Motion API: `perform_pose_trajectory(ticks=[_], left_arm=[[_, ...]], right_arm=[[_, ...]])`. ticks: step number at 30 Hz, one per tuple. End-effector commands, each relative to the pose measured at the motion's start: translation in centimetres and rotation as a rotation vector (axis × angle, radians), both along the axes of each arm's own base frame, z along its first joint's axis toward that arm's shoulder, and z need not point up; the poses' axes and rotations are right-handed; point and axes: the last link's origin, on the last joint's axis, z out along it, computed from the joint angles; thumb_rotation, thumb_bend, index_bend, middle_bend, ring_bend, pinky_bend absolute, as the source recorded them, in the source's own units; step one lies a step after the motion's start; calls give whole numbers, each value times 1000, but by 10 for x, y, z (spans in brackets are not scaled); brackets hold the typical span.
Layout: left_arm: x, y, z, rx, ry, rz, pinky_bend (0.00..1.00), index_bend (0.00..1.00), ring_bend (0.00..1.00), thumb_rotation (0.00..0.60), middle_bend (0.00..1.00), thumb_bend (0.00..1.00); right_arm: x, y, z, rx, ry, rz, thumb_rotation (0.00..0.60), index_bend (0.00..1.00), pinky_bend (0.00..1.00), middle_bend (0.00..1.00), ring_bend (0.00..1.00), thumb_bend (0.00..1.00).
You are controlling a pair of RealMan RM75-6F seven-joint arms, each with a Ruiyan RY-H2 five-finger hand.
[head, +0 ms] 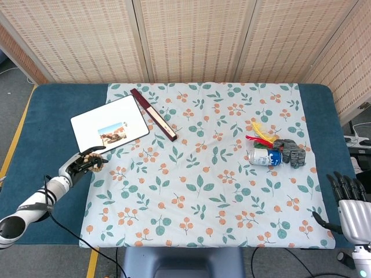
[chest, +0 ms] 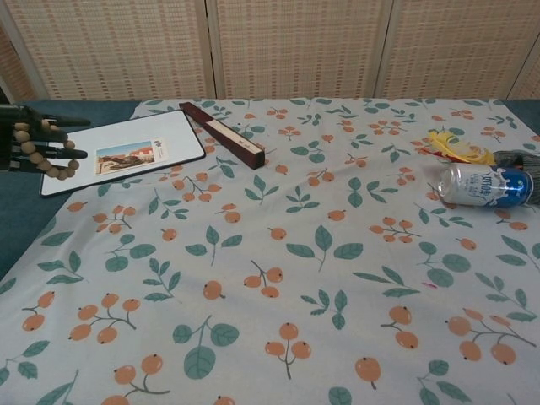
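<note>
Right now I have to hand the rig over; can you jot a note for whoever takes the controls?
Left robot hand: holds the bead bracelet looped over its fingers, in the air at the cloth's left edge, just short of the white board.
Right robot hand: open, holding nothing, off the table's right edge.
Done: bracelet is picked up.
Left: bracelet not yet set down.

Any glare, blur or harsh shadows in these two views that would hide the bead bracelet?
Head view: even, soft light, no glare; the bead bracelet in the left hand is small but sharp. Chest view: beads crisp at the frame's left edge, hand partly cropped; faint sheen on the can.
</note>
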Motion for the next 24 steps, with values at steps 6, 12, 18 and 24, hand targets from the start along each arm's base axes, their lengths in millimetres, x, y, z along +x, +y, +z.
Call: perform_pose_trajectory(ticks=[6, 12, 18, 24], left_arm=[[1, -6, -1, -21, -26, -48, 0, 119, 224, 600, 470, 940], [0, -8, -2, -22, -13, -87, 0, 76, 213, 600, 440, 835], [-1, -10, -4, -31, -18, -112, 0, 6, 170, 600, 341, 745], [-2, -10, -4, -19, -58, -97, 0, 11, 158, 600, 337, 558]], right_arm=[[0, 0, 0, 1, 0, -3, 414, 0, 0, 0, 0, 155], [-1, -1, 0, 0, -1, -7, 415, 0, 0, 0, 0, 155], [-1, -1, 0, 1, 0, -9, 415, 0, 0, 0, 0, 154], [-2, -1, 0, 0, 2, -12, 415, 0, 0, 0, 0, 154]])
